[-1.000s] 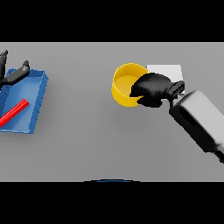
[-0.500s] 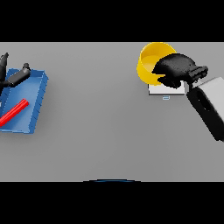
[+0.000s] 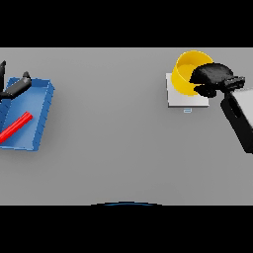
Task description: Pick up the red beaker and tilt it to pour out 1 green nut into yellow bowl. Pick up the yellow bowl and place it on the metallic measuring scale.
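A grey table (image 3: 113, 148) seen from above. On the robot's right side, its right hand (image 3: 211, 79) is curled over the rim of a yellow bowl (image 3: 187, 74), fingers wrapped on the near right edge and gripping it. The bowl sits tilted against the hand's left side, over the far part of a pale square scale (image 3: 184, 98), which lies just below and left of the hand. Whether the bowl rests on the scale or hangs just above it is unclear. Far across the table from that hand, a blue tray (image 3: 30, 116) holds a red beaker (image 3: 14, 127) lying on its side. The left hand (image 3: 15, 88) rests at the tray's far edge, fingers spread loose, holding nothing.
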Controlling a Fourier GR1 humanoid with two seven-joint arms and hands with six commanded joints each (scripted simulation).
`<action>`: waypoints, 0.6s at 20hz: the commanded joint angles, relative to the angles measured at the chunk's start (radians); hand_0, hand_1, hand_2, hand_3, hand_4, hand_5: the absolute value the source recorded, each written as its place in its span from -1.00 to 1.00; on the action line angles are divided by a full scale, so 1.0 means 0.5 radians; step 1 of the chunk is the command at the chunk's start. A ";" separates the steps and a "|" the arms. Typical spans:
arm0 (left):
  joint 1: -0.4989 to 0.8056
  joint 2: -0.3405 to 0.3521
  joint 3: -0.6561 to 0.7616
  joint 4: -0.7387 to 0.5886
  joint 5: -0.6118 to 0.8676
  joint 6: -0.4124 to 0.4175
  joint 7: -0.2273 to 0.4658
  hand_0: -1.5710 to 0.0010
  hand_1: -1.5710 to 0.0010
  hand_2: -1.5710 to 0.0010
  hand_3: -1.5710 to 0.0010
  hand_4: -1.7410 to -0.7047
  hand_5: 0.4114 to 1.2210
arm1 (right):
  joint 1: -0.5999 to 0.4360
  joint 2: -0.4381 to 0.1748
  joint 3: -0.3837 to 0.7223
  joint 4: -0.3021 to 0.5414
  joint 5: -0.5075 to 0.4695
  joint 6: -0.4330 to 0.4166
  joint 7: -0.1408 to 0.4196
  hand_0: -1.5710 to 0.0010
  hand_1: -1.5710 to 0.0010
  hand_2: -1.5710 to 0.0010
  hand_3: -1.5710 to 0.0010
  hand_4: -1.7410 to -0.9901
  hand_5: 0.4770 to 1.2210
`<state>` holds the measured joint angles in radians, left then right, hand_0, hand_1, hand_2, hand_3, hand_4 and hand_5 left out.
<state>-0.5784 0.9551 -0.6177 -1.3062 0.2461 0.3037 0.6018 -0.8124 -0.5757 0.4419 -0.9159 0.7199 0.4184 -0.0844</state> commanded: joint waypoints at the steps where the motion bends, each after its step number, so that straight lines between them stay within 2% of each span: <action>1: -0.009 -0.011 -0.012 -0.003 -0.012 0.004 0.005 1.00 1.00 1.00 1.00 0.79 -0.15 | -0.031 0.013 0.001 0.053 -0.006 -0.029 -0.022 -1.00 -0.99 -1.00 -0.73 -0.96 1.00; 6: 0.003 0.017 -0.013 -0.040 -0.004 0.004 0.011 1.00 1.00 1.00 1.00 0.82 -0.21 | -0.086 0.099 0.030 0.303 -0.007 -0.158 -0.063 -1.00 -0.93 -0.99 -0.89 -0.96 1.00; 9: -0.017 -0.010 -0.006 0.001 0.009 -0.009 0.011 1.00 1.00 1.00 1.00 0.81 -0.22 | -0.095 0.139 0.042 0.404 -0.001 -0.207 -0.028 -1.00 -0.88 -0.99 -0.92 -0.96 1.00; 10: -0.023 -0.014 -0.012 -0.009 0.006 -0.006 0.015 1.00 1.00 1.00 1.00 0.80 -0.20 | -0.091 0.136 0.043 0.425 -0.011 -0.227 -0.088 -1.00 -0.86 -1.00 -0.90 -0.96 1.00; 11: -0.024 -0.010 -0.010 0.006 0.000 -0.006 0.005 1.00 1.00 1.00 1.00 0.80 -0.20 | -0.086 0.131 0.049 0.423 -0.021 -0.213 -0.096 -0.97 -0.81 -1.00 -0.89 -0.95 1.00; 12: -0.030 -0.031 -0.024 0.015 -0.012 -0.003 0.004 1.00 1.00 1.00 1.00 0.80 -0.20 | -0.106 0.138 0.053 0.444 -0.022 -0.206 -0.095 -0.94 -0.78 -1.00 -0.68 -0.96 1.00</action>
<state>-0.5934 0.9390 -0.6298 -1.2989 0.2403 0.3019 0.6040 -0.8654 -0.5064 0.4685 -0.6942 0.7081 0.3155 -0.1318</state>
